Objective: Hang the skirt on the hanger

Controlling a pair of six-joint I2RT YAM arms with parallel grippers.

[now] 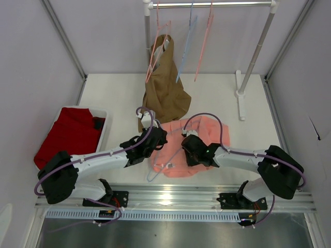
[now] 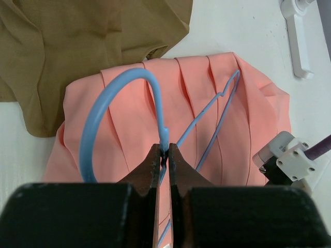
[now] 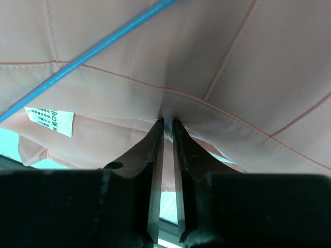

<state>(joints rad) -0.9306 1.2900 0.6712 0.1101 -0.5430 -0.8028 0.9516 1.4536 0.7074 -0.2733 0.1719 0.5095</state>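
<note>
— Top external view: what is hard to make out?
— Both arms cover much of the skirt (image 1: 209, 129), which lies at the middle of the table (image 1: 222, 98). The right wrist view shows mostly pink cloth, with its edges cut off.
— What crowds it?
— A brown garment (image 1: 163, 95) touches it at 11 o'clock. A red cloth (image 1: 72, 134) fills a bin (image 1: 105, 129) at 9 o'clock.
— And the hanger (image 2: 90, 119)?
— Left wrist view: it lies on the pleats, its hook curling toward 10 o'clock and its wire running toward 1 o'clock. The left gripper (image 2: 164, 155) is clamped at the hook's base. The right gripper (image 3: 165, 124) pinches a skirt fold.

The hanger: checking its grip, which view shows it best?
Left wrist: the hanger, hook and wire, lies on the skirt, pinched by the left gripper. Top shows a faint outline; right wrist, one wire.
</note>
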